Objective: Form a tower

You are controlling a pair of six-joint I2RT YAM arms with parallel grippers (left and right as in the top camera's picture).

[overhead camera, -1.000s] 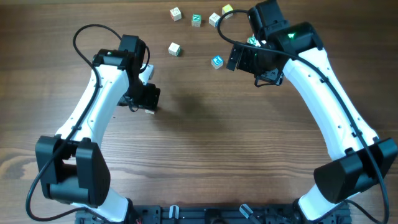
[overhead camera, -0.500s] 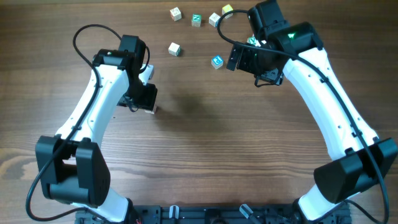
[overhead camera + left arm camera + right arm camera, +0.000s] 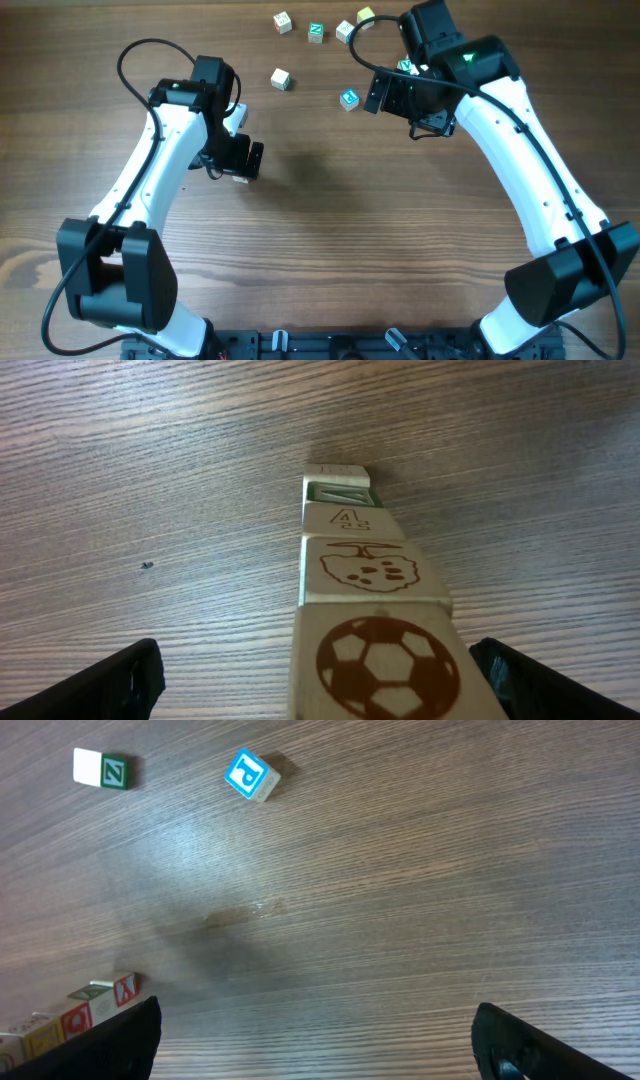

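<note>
The tower (image 3: 352, 560) stands upright on the table, seen from above in the left wrist view. Its top cube (image 3: 385, 665) is pale with a brown football print; cubes with a brown drawing, a number and a green letter sit beneath. My left gripper (image 3: 322, 685) is open, one finger on each side of the top cube with a clear gap only on the left. In the overhead view the left gripper (image 3: 240, 160) hides the tower. The right wrist view shows the tower (image 3: 80, 1012) at the lower left. My right gripper (image 3: 320, 1050) is open and holds nothing, well away from it.
Loose letter cubes lie at the far side: a blue P cube (image 3: 349, 99), a white one (image 3: 280, 78), and several more (image 3: 316, 32) near the back edge. A green Z cube (image 3: 103, 769) lies beyond the right gripper (image 3: 385, 95).
The left gripper's jaws have spread wide and let go of the football cube, which stays on the tower. The right arm has not moved.
</note>
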